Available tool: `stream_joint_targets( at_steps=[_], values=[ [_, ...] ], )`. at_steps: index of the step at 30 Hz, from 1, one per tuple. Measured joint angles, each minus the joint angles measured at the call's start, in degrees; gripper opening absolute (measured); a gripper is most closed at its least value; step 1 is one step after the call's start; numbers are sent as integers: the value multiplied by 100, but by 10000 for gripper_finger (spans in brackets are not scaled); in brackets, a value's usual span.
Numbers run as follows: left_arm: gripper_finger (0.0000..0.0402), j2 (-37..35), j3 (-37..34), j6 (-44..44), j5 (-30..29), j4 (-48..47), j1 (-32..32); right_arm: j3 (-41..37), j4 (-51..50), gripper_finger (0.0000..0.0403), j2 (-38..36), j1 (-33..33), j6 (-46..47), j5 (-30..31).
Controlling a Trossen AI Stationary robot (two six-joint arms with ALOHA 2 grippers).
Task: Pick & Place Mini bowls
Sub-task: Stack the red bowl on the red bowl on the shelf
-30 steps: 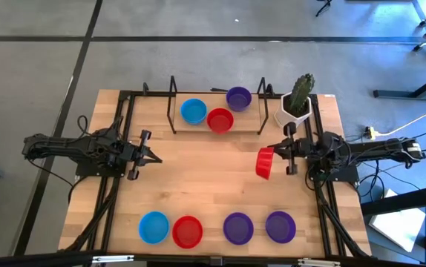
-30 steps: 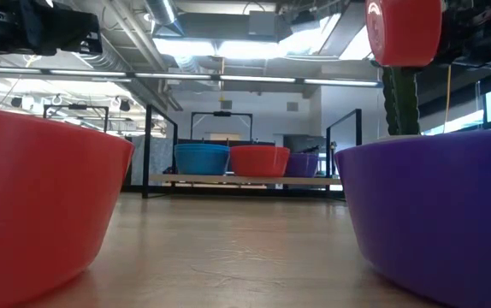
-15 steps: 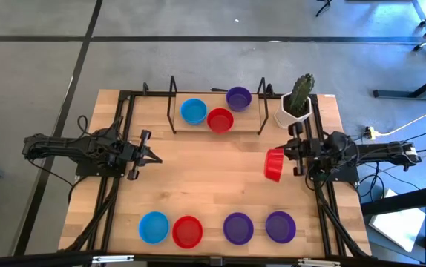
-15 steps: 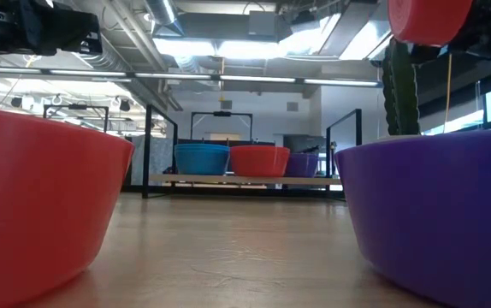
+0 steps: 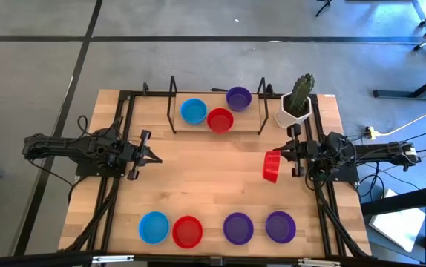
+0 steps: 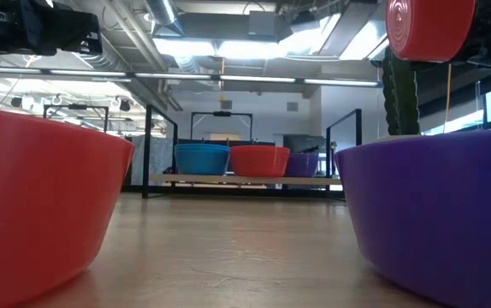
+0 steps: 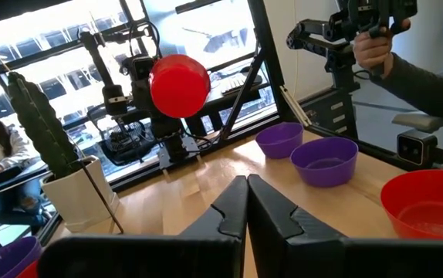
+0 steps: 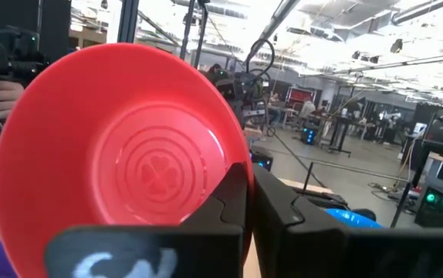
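High view: the right pincer [image 5: 281, 157] is pressed onto the rim of a red mini bowl [image 5: 271, 167], which hangs on edge above the counter [image 5: 205, 185], clear of the wood. The white cactus pot [image 5: 296, 113] stands just behind this pincer. Toward the far edge, a rack [image 5: 217, 111] carries a blue bowl [image 5: 193, 111], a red bowl [image 5: 220, 120] and a purple bowl [image 5: 238, 98]. Along the near edge lie a blue bowl [image 5: 153, 227], a red bowl [image 5: 187, 231] and two purple bowls [image 5: 237, 228] [image 5: 280, 227]. The left pincer [image 5: 153, 158], fingers pressed together and holding nothing, waits well apart on the opposite side.

Low view: the held bowl [image 6: 429, 27] shows its ringed underside, high above the counter.

Left wrist view: the left pincer [image 7: 247, 202] is closed and empty; the held bowl [image 7: 180, 85] hangs across the counter from it.

Right wrist view: the right pincer [image 8: 251, 197] pinches the bowl's [image 8: 125, 150] rim, hollow facing the camera.

Change: half a second ago the held bowl sat slightly farther toward the right edge; a full second ago, farther toward the centre. The left pincer has not moved.
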Motion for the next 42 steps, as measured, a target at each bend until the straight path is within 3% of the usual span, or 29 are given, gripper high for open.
stream_joint_targets(
  at_steps=[34, 38, 42],
  values=[
    [5, -1, 0, 0, -4, -90, -1, -4, 123, 8, 29, 1, 281, -146],
    [2, -2, 0, 0, -13, -90, -1, 68, 625, 8, 382, 39, 544, -146],
    [4, -2, 0, 0, -15, -87, -1, 456, 743, 8, 1247, 175, 640, 106]
  ],
)
